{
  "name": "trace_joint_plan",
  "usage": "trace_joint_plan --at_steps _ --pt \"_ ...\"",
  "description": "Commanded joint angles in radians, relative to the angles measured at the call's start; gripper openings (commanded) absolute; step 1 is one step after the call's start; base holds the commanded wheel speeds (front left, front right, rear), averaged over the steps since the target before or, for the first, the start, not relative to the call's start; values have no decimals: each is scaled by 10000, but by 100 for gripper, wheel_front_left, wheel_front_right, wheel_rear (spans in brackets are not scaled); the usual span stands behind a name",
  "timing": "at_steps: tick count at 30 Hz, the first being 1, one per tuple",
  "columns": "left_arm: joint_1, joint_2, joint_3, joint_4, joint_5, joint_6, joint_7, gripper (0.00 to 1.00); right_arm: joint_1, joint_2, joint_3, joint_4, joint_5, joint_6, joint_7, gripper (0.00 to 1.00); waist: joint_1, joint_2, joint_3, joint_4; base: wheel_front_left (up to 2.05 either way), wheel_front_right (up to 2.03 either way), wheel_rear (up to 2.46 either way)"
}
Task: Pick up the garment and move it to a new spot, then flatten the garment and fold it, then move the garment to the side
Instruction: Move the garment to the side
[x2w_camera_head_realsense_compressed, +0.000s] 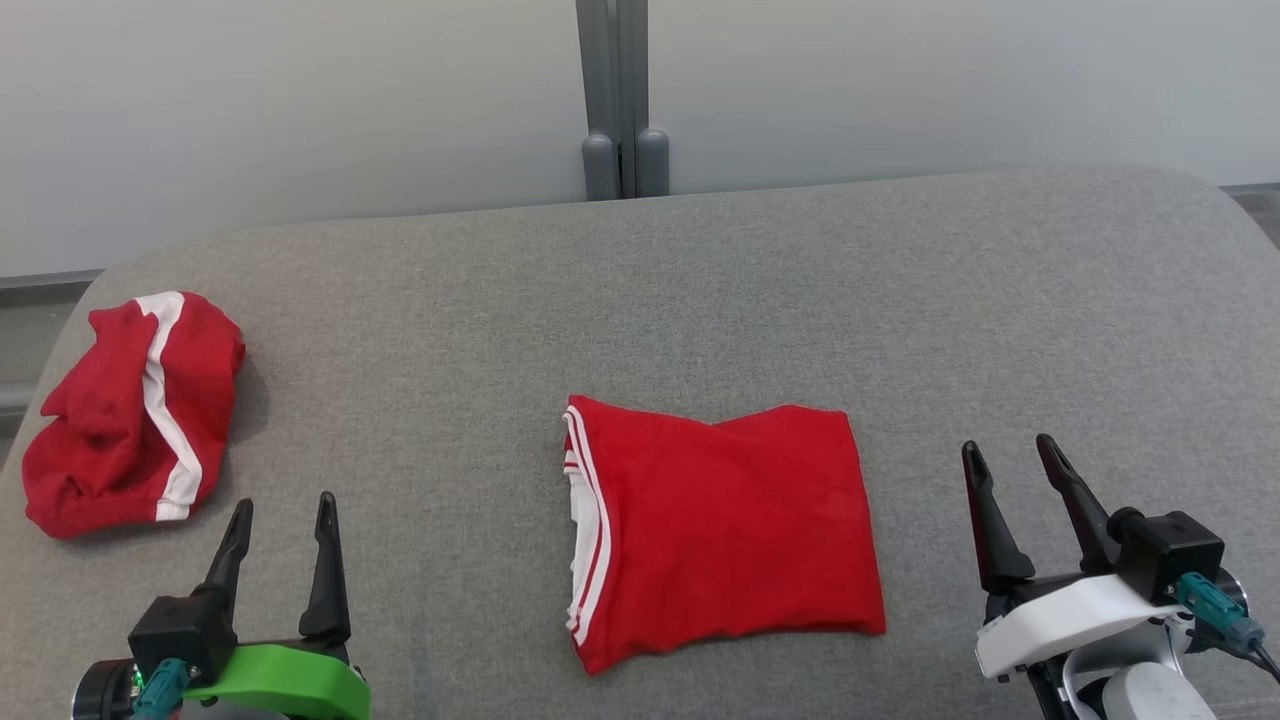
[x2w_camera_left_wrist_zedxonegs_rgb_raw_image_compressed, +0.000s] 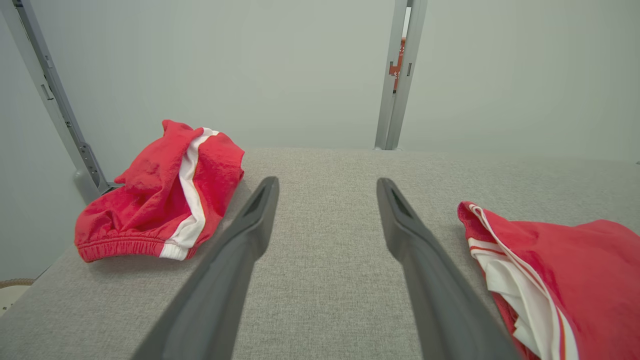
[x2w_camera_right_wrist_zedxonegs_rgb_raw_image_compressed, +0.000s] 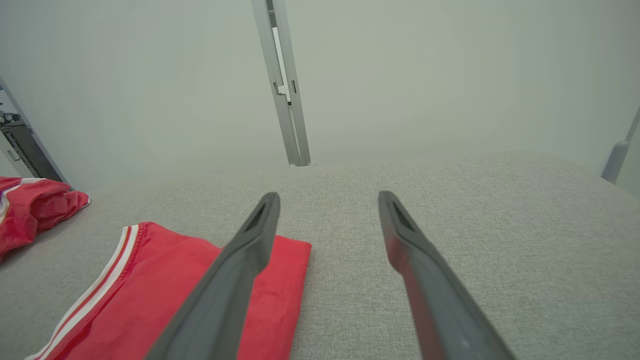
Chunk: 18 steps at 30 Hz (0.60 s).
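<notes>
A red garment (x2w_camera_head_realsense_compressed: 725, 530) with white trim lies folded into a flat rectangle on the grey padded table (x2w_camera_head_realsense_compressed: 700, 300), near the front middle. It also shows at the right of the left wrist view (x2w_camera_left_wrist_zedxonegs_rgb_raw_image_compressed: 565, 275) and lower left of the right wrist view (x2w_camera_right_wrist_zedxonegs_rgb_raw_image_compressed: 165, 285). My left gripper (x2w_camera_head_realsense_compressed: 283, 512) stands open at the lower left, well left of the garment, fingers (x2w_camera_left_wrist_zedxonegs_rgb_raw_image_compressed: 240, 250) empty. My right gripper (x2w_camera_head_realsense_compressed: 1010, 455) stands open at the lower right, just right of the garment, holding nothing.
A second red garment with a white stripe (x2w_camera_head_realsense_compressed: 130, 410) lies crumpled at the table's far left edge, also seen bunched up (x2w_camera_left_wrist_zedxonegs_rgb_raw_image_compressed: 160, 195) in the left wrist view. A grey post (x2w_camera_head_realsense_compressed: 620, 100) stands behind the table against a pale wall.
</notes>
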Motion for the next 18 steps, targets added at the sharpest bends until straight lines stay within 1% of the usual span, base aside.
trace_joint_plan --at_steps 1,18 --pt "127 93 -15 -45 -78 39 31 100 86 22 -8 -59 -80 -2 54 100 0 0 2 -6 0 0 0" --pt "138 174 -146 -71 -227 173 105 100 199 139 -42 -250 -286 -2 234 100 0 0 3 42 0 0 0"
